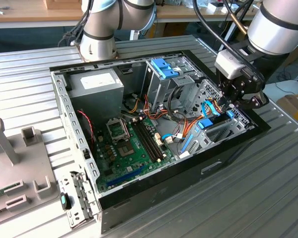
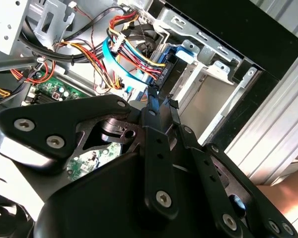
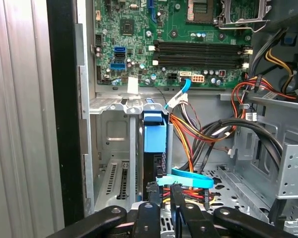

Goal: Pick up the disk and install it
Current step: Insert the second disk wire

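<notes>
Open computer case (image 1: 64,106) is lying on its side on the ribbed metal table (image 1: 268,188), motherboard (image 1: 131,144) facing up. The arm is reaching in from the exterior view's right, with the gripper (image 1: 227,101) hanging low over the drive bay corner of the case. The disk (image 3: 155,148) is sitting on edge in a slot of the metal drive bay (image 3: 111,148), its light-blue rail frame showing along the top; in the exterior view it is appearing as a blue-edged slab (image 1: 212,122) just below the gripper. In the first wrist view the gripper (image 3: 161,191) fingers are standing narrowly apart at the disk's near end; cannot tell whether they are pinching it. Orange, red and blue cables (image 3: 198,131) are running just beside the disk.
</notes>
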